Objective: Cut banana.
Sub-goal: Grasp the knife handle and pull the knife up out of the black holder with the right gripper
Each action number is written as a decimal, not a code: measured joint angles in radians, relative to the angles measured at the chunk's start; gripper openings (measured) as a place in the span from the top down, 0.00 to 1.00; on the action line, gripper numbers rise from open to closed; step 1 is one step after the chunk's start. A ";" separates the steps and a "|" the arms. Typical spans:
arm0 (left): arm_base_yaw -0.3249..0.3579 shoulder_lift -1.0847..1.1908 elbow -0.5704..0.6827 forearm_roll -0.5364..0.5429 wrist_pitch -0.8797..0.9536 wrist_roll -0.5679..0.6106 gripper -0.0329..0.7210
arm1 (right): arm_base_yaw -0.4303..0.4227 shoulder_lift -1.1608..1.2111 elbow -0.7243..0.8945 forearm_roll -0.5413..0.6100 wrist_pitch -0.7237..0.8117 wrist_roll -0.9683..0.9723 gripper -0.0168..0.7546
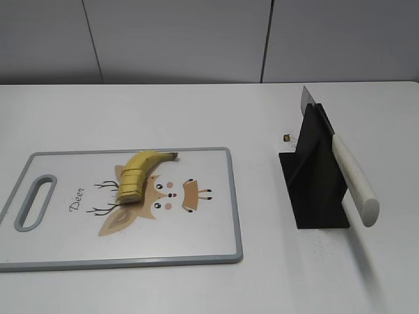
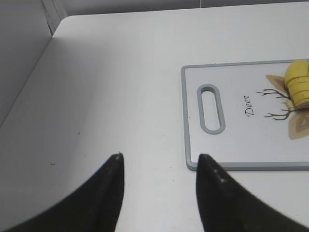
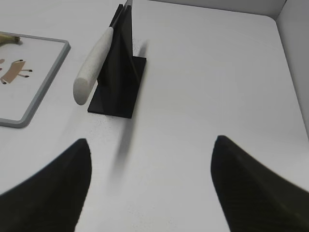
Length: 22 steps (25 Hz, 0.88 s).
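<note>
The banana (image 1: 141, 171) lies on the cutting board (image 1: 196, 252), its dark stem pointing right and its left end cut into several slices that stay stacked together. Its sliced end shows in the left wrist view (image 2: 298, 87) and its stem tip in the right wrist view (image 3: 9, 39). A knife with a white handle (image 1: 353, 180) rests in a black stand (image 1: 314, 190), also in the right wrist view (image 3: 94, 65). My left gripper (image 2: 159, 157) is open over bare table, left of the board. My right gripper (image 3: 152, 145) is open over bare table, in front of the stand. Neither gripper shows in the exterior view.
The board has a grey rim, a handle slot (image 1: 36, 201) at its left and a deer drawing. A small dark speck (image 1: 286, 138) lies on the table behind the stand. The white table meets grey walls at the back, the far left (image 2: 19, 58) and the far right (image 3: 294, 38).
</note>
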 joint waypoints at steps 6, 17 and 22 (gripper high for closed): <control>0.000 0.000 0.000 0.000 0.000 0.000 0.33 | 0.000 0.000 0.000 0.001 0.000 0.000 0.22; 0.000 0.000 0.000 0.000 0.000 0.000 0.33 | 0.000 0.000 0.000 0.011 0.000 0.016 0.22; 0.000 0.000 0.000 0.000 0.000 0.000 0.33 | -0.001 0.110 -0.004 0.011 -0.010 0.029 0.22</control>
